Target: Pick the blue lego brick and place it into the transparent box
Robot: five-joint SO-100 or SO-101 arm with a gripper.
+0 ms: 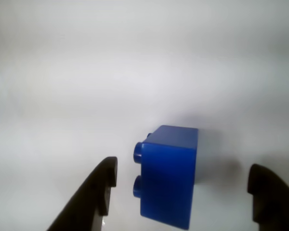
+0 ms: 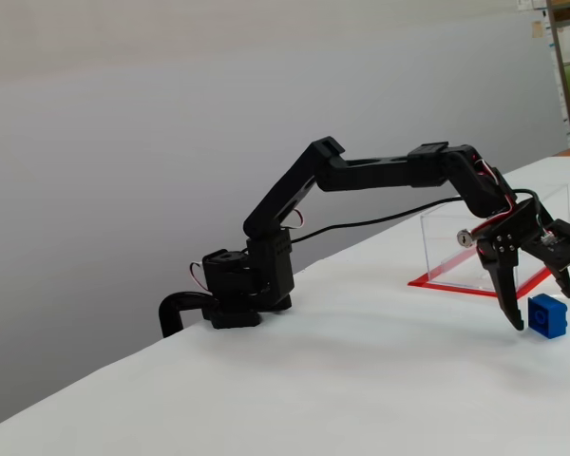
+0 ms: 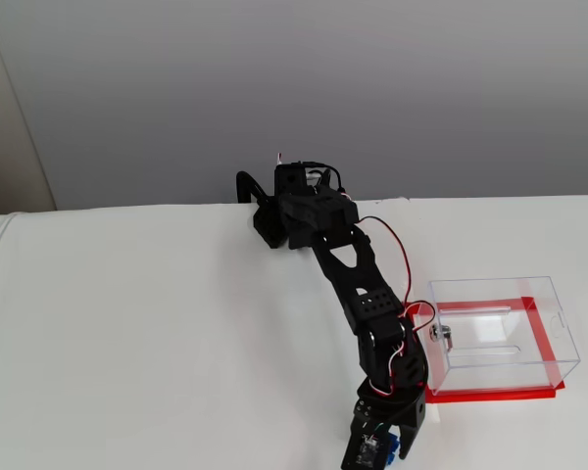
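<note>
Pick step, pre-grasp. Gripper [image 1: 178, 190] part open, holding nothing; fingers [image 1: 94, 197] straddle the brick [image 1: 169, 175], neither touching. Brick lies on its side on the white surface [image 1: 135, 72], studs toward the left finger in the wrist view, just beside the box [image 2: 475, 249]. Next, likely: lower slightly, clench, lift, carry over the box wall.

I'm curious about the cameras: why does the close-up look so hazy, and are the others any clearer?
Wrist view: soft and washed out, the blue lego brick blurry-edged with a faint shadow to its right, the open gripper fingers dark silhouettes. Both fixed views: sharper and evenly lit; the transparent box shows mild glare on its walls.
</note>
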